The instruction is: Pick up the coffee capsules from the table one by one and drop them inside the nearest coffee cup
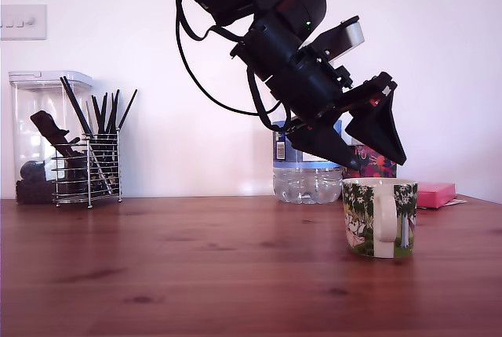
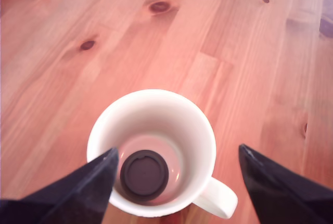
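Behind the coffee cup (image 1: 380, 217) on the bench (image 1: 196, 266) stand a water bottle (image 1: 307, 168) and pink box (image 1: 436, 193); the end effector (image 1: 377, 161) hangs spread wide, empty, just above it, black capsule (image 2: 144, 175) lying inside

You won't find any readable text here. The water bottle (image 1: 307, 166) behind the arm carries a blue label, but its print is too small and blurred to make out. The coffee cup (image 1: 380, 216) shows only printed trees, no words. The wrist view shows no lettering at all.
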